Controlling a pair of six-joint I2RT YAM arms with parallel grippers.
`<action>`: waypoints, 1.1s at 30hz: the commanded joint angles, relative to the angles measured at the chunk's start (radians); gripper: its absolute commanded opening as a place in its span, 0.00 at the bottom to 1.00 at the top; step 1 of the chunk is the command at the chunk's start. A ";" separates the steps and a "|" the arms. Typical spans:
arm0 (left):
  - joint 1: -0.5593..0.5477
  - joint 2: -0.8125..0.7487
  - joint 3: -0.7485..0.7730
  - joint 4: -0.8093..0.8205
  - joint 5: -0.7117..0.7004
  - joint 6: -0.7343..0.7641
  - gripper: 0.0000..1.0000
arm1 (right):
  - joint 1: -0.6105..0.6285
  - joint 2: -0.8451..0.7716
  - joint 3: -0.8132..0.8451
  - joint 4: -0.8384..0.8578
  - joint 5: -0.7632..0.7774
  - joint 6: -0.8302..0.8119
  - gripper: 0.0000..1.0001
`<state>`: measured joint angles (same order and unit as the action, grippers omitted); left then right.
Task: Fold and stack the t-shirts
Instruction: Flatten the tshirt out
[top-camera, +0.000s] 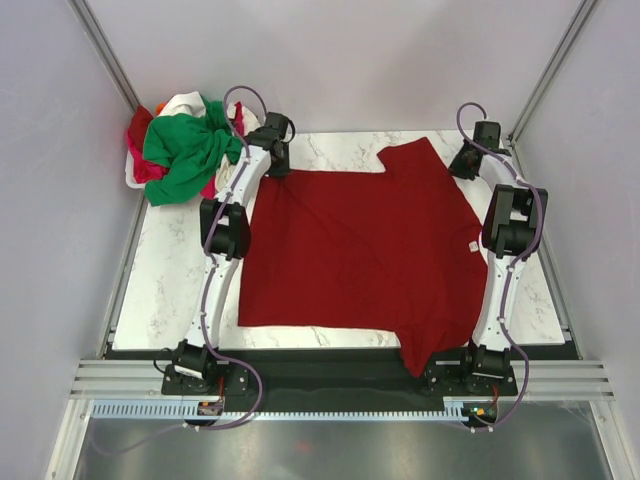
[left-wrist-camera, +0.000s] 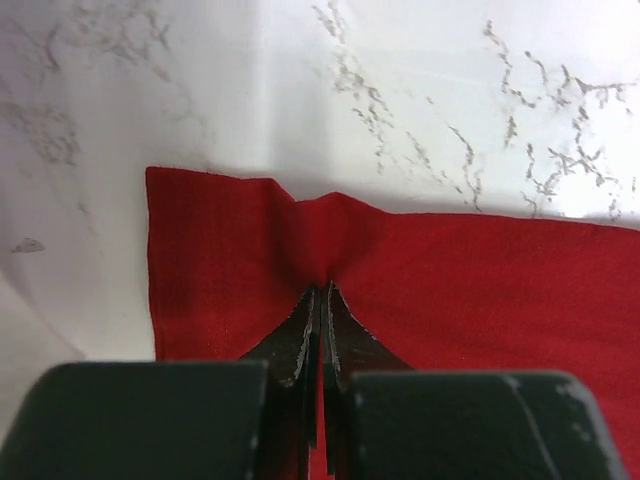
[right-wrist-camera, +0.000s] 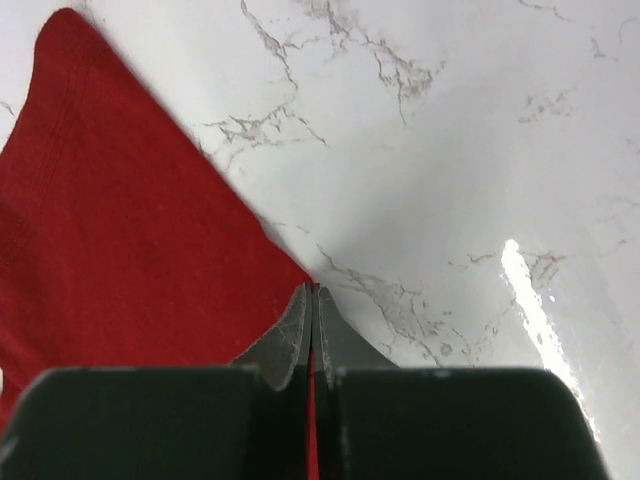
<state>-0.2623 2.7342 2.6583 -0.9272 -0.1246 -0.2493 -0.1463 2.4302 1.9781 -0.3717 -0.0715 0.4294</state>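
A dark red t-shirt (top-camera: 360, 250) lies spread flat across the centre of the marble table (top-camera: 170, 270). Its small white tag (top-camera: 472, 246) sits at the right and one sleeve points to the top of the frame, the other to the bottom. At the shirt's upper left corner, the left gripper (left-wrist-camera: 321, 295) has its fingers pressed together on a raised pucker of the red cloth, just inside the edge. At upper right, the right gripper (right-wrist-camera: 312, 295) is closed at the slanting edge of the upper sleeve. A thin strip of red shows between its fingers, so it appears to pinch the cloth, though the hold is small. Both arms reach up the frame from their bases at the bottom edge, elbows bent outward beside the shirt's left and right sides. A heap of a bright green t-shirt (top-camera: 185, 150), a white t-shirt (top-camera: 185, 103) and a pinkish-red t-shirt (top-camera: 140, 165) sits bunched in the upper left corner, just left of the left gripper.
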 joint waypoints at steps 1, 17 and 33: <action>0.032 0.010 0.050 -0.035 -0.044 -0.002 0.02 | 0.004 0.056 0.088 -0.029 0.039 0.015 0.00; 0.078 0.044 0.138 -0.001 0.005 -0.077 0.02 | 0.011 0.313 0.509 0.050 0.027 0.112 0.00; -0.129 -0.462 -0.214 -0.015 0.005 -0.073 0.63 | 0.030 -0.530 -0.235 0.054 0.323 0.054 0.84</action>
<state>-0.3077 2.5042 2.5305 -0.9443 -0.0650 -0.3130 -0.1257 2.1681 1.8599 -0.3168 0.1463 0.4973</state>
